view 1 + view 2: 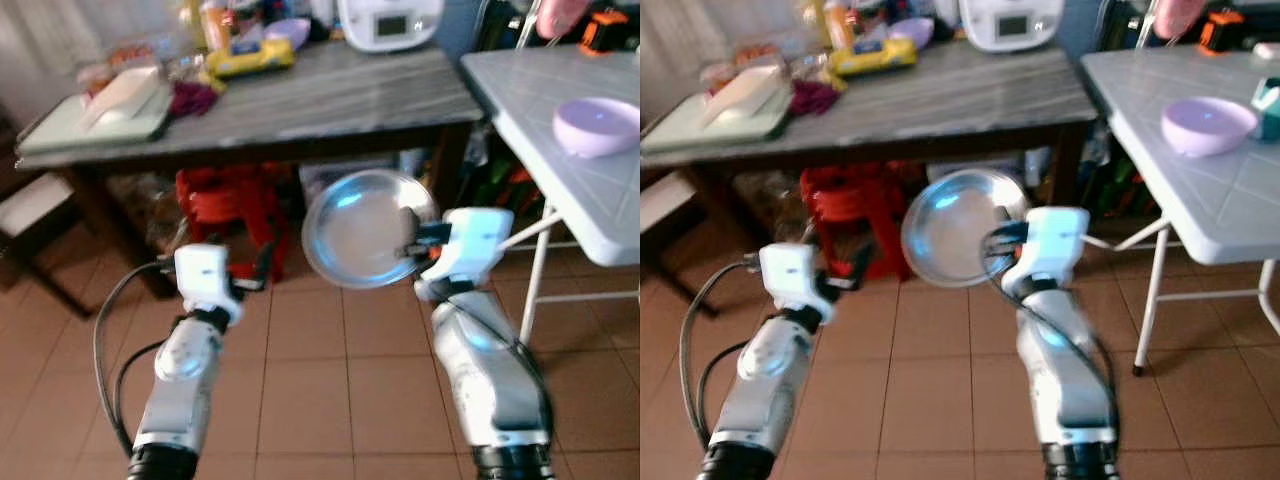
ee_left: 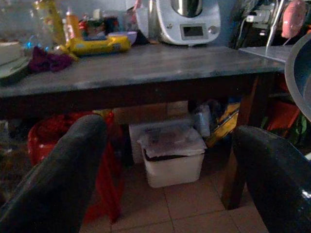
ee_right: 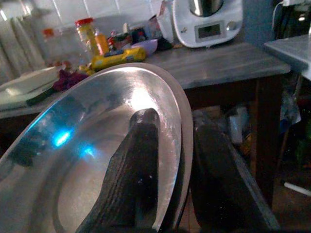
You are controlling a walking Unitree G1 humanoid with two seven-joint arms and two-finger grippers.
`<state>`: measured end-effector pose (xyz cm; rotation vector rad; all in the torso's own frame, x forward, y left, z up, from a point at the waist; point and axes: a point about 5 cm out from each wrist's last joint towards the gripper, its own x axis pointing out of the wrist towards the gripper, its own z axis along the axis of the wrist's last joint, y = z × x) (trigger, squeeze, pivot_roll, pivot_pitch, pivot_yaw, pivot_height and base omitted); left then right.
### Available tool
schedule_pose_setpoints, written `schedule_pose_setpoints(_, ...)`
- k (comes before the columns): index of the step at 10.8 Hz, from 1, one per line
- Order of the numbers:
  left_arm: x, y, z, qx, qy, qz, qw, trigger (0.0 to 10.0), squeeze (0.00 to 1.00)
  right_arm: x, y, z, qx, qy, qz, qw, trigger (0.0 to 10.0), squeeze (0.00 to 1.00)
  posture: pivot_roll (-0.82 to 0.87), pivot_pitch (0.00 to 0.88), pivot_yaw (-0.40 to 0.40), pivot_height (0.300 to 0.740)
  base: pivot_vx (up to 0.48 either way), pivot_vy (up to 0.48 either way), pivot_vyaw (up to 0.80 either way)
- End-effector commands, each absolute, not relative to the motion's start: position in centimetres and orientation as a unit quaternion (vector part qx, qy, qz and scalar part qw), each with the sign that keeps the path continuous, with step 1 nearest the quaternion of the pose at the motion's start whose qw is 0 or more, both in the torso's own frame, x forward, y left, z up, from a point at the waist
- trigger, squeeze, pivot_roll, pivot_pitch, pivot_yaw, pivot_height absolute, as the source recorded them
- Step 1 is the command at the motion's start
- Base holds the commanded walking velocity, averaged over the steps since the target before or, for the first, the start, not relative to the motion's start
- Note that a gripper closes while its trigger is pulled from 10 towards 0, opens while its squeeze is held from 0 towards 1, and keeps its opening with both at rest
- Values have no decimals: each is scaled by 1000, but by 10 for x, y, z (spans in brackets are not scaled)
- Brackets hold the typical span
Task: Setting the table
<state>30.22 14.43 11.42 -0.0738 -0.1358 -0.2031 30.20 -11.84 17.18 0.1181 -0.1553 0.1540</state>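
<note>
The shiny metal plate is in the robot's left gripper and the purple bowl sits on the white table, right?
Not quite. The shiny metal plate is held by the right gripper, not the left. The right wrist view shows its black fingers clamped on the plate's rim, one inside and one behind. The left gripper is open with nothing between its fingers. The purple bowl does sit on the white table.

The right gripper (image 1: 408, 240) is pinching a plate (image 1: 365, 228) by its rim. The left gripper (image 2: 160, 165) is hanging with fingers spread, holding nothing
</note>
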Motion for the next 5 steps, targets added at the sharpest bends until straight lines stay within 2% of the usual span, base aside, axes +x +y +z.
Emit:
schedule_pose_setpoints(1, 303, 142, 116, -33, -70, -106, 991, 10000, 0, 302, -123, 174, 58, -85, 71, 992, 10000, 0, -125, 88, 116, 740, 364, 0, 0)
schedule_pose_setpoints(2, 303, 143, 115, -32, -70, -103, 992, 10000, 0, 301, -123, 172, 54, -84, 73, 992, 10000, 0, -124, 87, 114, 740, 364, 0, 0)
schedule_pose_setpoints(5, 304, 146, 116, -31, -72, -95, 992, 10000, 0, 303, -122, 170, 51, -82, 78, 992, 10000, 0, -116, 82, 108, 740, 361, 0, 604)
